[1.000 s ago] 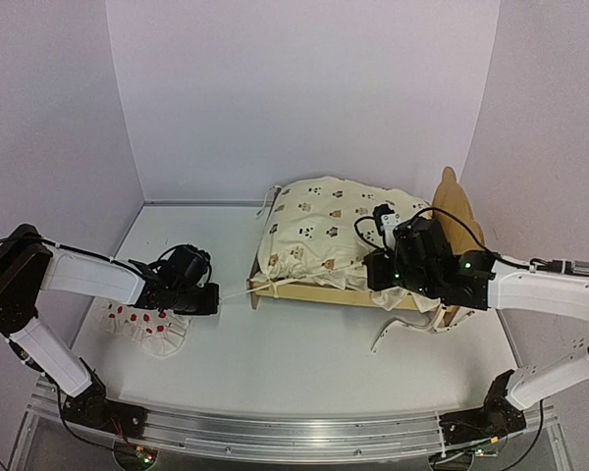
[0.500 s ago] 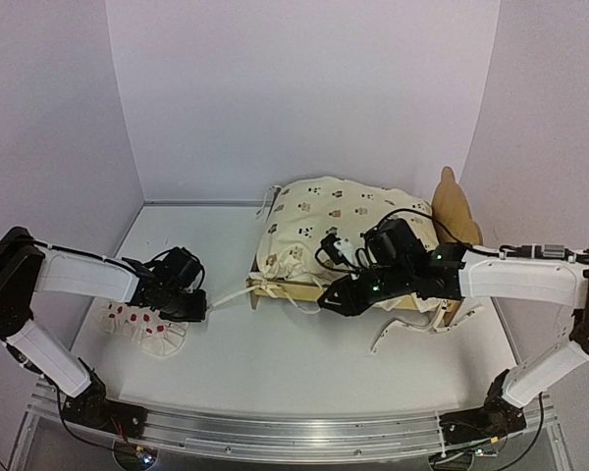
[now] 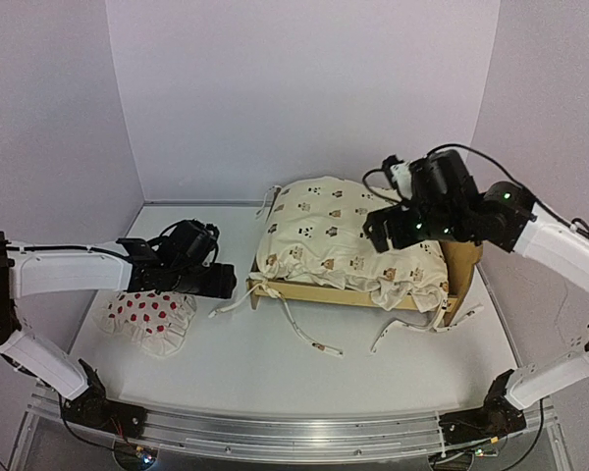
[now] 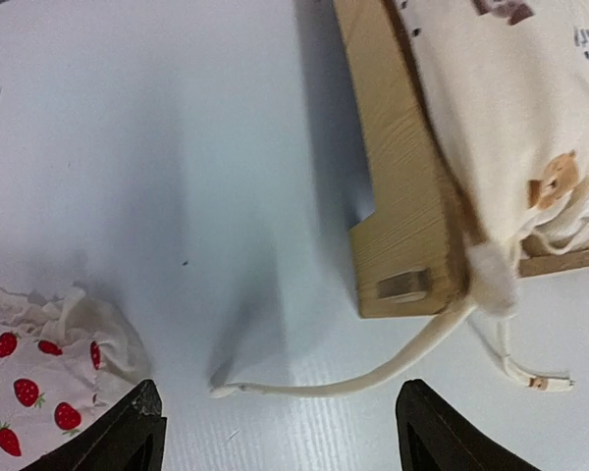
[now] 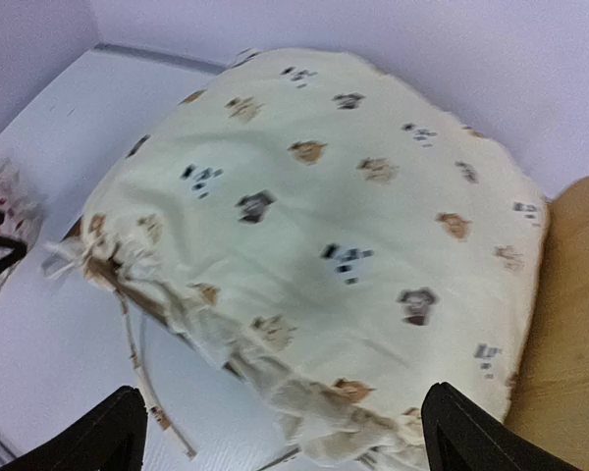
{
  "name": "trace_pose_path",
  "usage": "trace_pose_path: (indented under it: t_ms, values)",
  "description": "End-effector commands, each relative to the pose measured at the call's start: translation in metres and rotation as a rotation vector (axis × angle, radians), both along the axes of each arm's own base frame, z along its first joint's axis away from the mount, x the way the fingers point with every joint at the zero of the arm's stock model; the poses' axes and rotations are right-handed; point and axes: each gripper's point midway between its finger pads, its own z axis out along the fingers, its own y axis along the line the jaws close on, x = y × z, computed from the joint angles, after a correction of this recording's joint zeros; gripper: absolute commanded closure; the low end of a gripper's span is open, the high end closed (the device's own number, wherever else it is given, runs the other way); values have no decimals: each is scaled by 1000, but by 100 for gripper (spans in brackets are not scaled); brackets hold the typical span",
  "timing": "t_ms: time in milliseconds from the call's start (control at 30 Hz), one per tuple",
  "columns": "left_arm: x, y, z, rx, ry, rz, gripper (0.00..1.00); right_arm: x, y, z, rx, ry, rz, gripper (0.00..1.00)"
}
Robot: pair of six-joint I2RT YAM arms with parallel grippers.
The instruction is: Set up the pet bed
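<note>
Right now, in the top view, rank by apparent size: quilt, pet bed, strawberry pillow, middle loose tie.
1. quilt
2. strawberry pillow
3. middle loose tie
The pet bed is mostly hidden under the quilt, so unranked.

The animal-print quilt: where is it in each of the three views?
Top external: the quilt lies centre-right, heaped on the pet bed.
Left wrist: upper right corner.
Right wrist: it fills the middle.
Shared landmark: the pet bed's pale wood, beside the quilt everywhere.

The quilt (image 3: 334,231) seemingly hides most of the pet bed (image 3: 304,290).
</note>
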Motion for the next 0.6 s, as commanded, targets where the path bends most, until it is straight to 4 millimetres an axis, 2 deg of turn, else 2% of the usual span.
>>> trace_pose_path:
  t_ms: [0, 67, 133, 200, 300, 400, 567]
  values:
    - [17, -34, 21, 13, -75, -67, 18, 19, -104, 26, -138, -18, -317, 2]
    - [23, -43, 24, 13, -88, -83, 18, 26, -135, 35, -163, -22, -421, 2]
    - [28, -49, 25, 19, -102, -96, 18, 30, -155, 37, -175, -7, -481, 2]
    - [32, -54, 25, 23, -111, -112, 18, 35, -178, 31, -180, 28, -540, 2]
    - [34, -66, 21, 15, -109, -157, 20, 43, -209, 8, -137, 127, -612, 2]
    - [36, -71, 16, 17, -105, -176, 23, 47, -215, -17, -52, 238, -615, 6]
    - [39, -75, 7, 29, -105, -185, 26, 50, -202, -43, 9, 341, -571, 25]
